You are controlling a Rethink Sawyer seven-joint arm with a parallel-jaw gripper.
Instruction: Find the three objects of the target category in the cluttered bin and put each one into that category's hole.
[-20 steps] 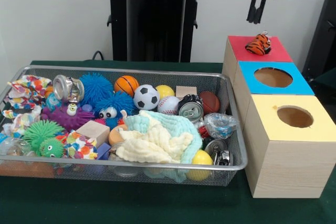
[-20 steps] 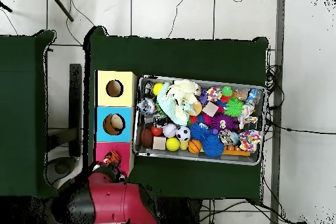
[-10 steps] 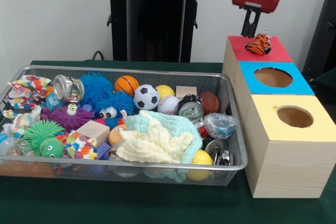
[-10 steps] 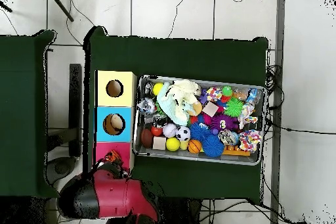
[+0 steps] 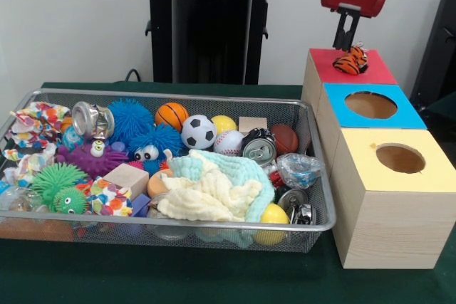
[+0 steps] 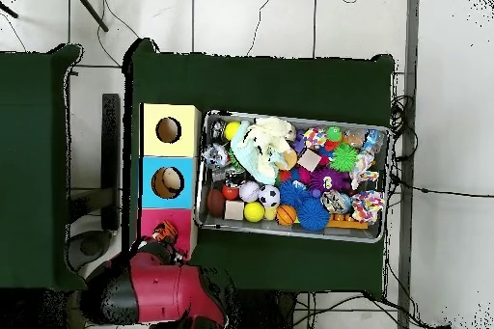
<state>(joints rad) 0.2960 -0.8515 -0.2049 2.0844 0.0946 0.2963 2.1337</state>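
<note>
Gripper [image 5: 346, 39], fingers pressed together, hangs just above the tiger toy [image 5: 350, 61] on the red box [image 5: 370, 70].

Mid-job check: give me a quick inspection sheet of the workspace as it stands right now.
Surface: green-covered table, bare in front of the bin.
Job's things: tiger toy sits on the red box, not dropped in; blue box and yellow box holes uncovered.
Clutter: wire bin packed with balls, spiky toys, crushed cans, wooden blocks, a pale cloth.
Gripper: gripper hangs just above the tiger toy; shut.
Cables: black cables on the floor beside the table.
Surroundings: tiled floor; no person seen.
</note>
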